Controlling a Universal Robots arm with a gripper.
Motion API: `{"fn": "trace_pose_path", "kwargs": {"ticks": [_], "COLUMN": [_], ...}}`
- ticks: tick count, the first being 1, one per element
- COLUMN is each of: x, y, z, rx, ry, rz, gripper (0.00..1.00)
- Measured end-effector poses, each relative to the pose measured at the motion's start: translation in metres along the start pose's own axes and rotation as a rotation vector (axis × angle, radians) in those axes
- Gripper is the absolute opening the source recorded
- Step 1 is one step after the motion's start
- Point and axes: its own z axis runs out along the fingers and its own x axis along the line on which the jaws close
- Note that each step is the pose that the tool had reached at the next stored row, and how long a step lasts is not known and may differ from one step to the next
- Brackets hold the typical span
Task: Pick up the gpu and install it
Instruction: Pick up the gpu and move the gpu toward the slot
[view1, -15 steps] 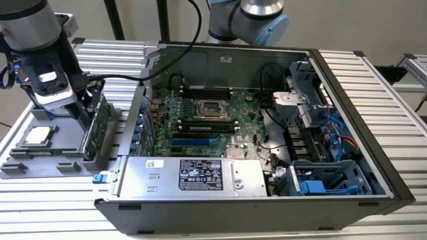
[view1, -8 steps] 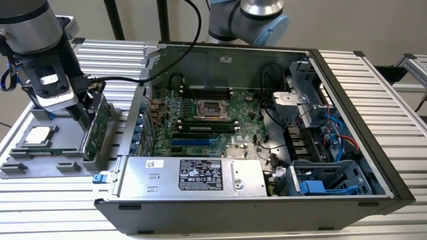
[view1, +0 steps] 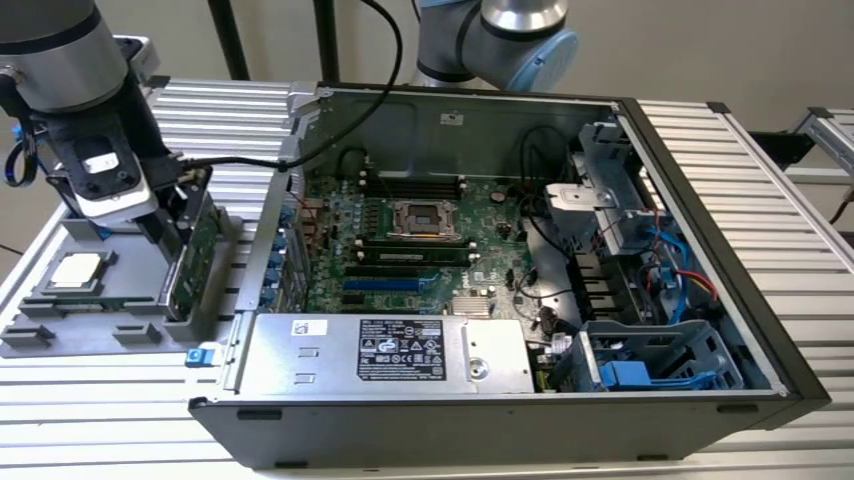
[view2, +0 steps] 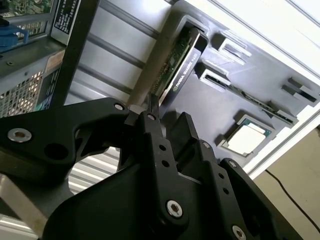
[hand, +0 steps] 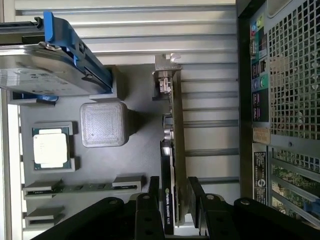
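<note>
The gpu (view1: 198, 262) stands on its edge in a slot of the grey parts tray (view1: 80, 335), at the exterior view's left, beside the open computer case (view1: 694, 250). It is a green card with a black cooler (hand: 167, 165) and a silver end bracket (hand: 165, 75). My gripper (view1: 171, 235) hangs right over the card's top edge. In both wrist views the black fingers straddle the gpu (view2: 175, 65), one on each side, with narrow gaps showing (hand: 172, 187). The card still sits in the tray. The large green motherboard (view1: 414, 250) lies inside the case.
The tray (hand: 140, 150) also holds a CPU (hand: 50, 149), a hard drive with blue rails (hand: 45, 70), a grey block (hand: 102, 124) and a memory stick (hand: 80, 187). The case wall (view1: 274, 240) rises close beside the gpu. A silver power supply (view1: 387, 350) fills the case's near end.
</note>
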Motion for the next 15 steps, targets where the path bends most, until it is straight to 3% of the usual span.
{"fn": "trace_pose_path", "kwargs": {"ticks": [15], "x": [0.0001], "y": [-0.0001], "z": [0.0034], "rx": [0.0002], "ry": [-0.0001], "rz": [0.000], "gripper": [1.00]}}
